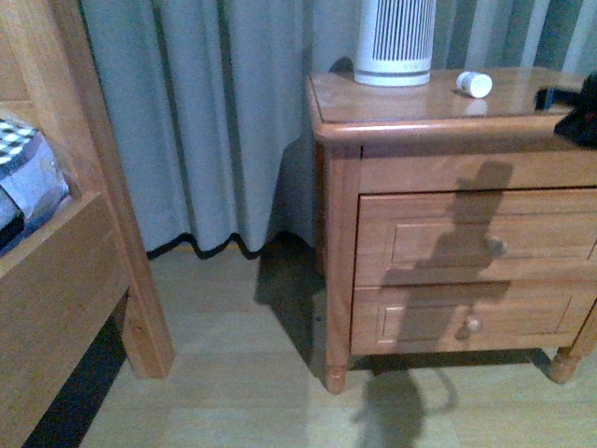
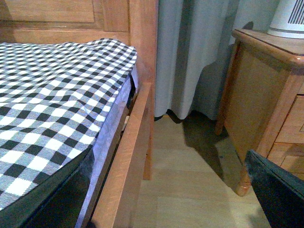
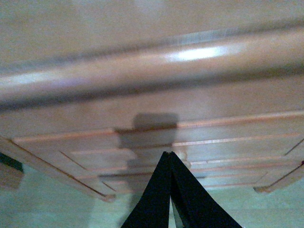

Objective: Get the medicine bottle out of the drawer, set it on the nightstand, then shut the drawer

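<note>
Bed frame (image 1: 84, 271) nearest; bottle (image 1: 475, 84) lies on nightstand (image 1: 410, 107) at my one o'clock, drawer (image 1: 471, 238) looks shut, right gripper (image 3: 170, 156) pinched empty—task reads done.

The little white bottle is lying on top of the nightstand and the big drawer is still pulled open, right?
Not quite. The drawer is closed, its front flush with the nightstand, as the front view shows. The rest is right: the little white bottle lies on its side on the nightstand's top, near the ribbed white-grey cylinder.
</note>
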`<state>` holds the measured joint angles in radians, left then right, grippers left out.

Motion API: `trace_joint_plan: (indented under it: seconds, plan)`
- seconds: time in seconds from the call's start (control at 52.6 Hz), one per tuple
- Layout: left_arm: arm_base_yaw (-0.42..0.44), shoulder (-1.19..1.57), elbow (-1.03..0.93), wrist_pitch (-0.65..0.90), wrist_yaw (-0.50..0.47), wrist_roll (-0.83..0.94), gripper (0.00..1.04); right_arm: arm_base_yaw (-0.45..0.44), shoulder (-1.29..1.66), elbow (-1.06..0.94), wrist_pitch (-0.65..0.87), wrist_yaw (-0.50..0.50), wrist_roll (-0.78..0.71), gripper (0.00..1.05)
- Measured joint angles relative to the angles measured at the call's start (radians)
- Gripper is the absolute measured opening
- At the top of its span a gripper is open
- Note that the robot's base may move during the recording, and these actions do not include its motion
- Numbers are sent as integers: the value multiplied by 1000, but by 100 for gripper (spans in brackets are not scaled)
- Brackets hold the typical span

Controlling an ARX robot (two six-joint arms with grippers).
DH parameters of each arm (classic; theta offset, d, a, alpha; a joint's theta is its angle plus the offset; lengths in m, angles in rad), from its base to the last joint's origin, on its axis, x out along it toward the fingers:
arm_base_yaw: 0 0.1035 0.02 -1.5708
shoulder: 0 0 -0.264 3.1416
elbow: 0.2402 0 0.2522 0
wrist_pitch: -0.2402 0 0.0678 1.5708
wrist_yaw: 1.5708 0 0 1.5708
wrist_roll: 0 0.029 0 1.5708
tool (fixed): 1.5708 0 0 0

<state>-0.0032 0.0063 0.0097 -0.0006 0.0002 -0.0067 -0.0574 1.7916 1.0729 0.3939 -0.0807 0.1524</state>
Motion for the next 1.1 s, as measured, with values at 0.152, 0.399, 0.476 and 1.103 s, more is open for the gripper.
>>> trace_joint_plan:
  seconds: [0.152,0.399,0.476,1.103]
  plan:
    - [0,0,0,0,0,0,98,-8,-319,6,-61,-113,37,7]
    - [0,0,0,0,0,0,98,51,-1089,-441,-341,66,-112,3]
    - [0,0,0,0,0,0,98,55,-1283,-609,-361,72,-128,3]
    - [0,0,0,0,0,0,98,55,-1785,-1058,-396,78,-149,9]
